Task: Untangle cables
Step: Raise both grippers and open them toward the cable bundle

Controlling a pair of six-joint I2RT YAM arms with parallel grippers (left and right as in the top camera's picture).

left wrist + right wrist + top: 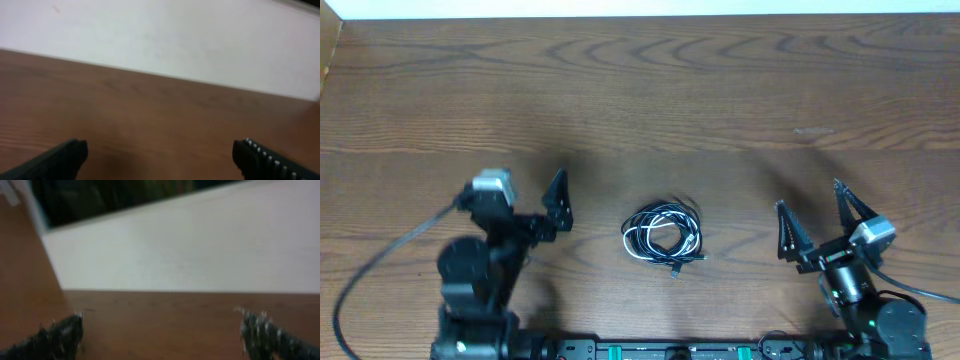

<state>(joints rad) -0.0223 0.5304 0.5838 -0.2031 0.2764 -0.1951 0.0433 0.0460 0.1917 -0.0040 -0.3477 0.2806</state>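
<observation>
Between the two arms, toward the near edge of the surface (720,90), the cables (660,232) lie in one loose black-and-white coil, roughly round, with no clear long axis. The coil sits to the right of the left claw (558,203) and to the left of the right claw (808,194), apart from both; the left looks the nearer. Both claws are spread wide and empty. Neither wrist view shows the coil, so either claw would likely have to turn inward to reach it.

One bundle of cables (663,238), two arms (480,265) (855,290), one table (720,90).
</observation>
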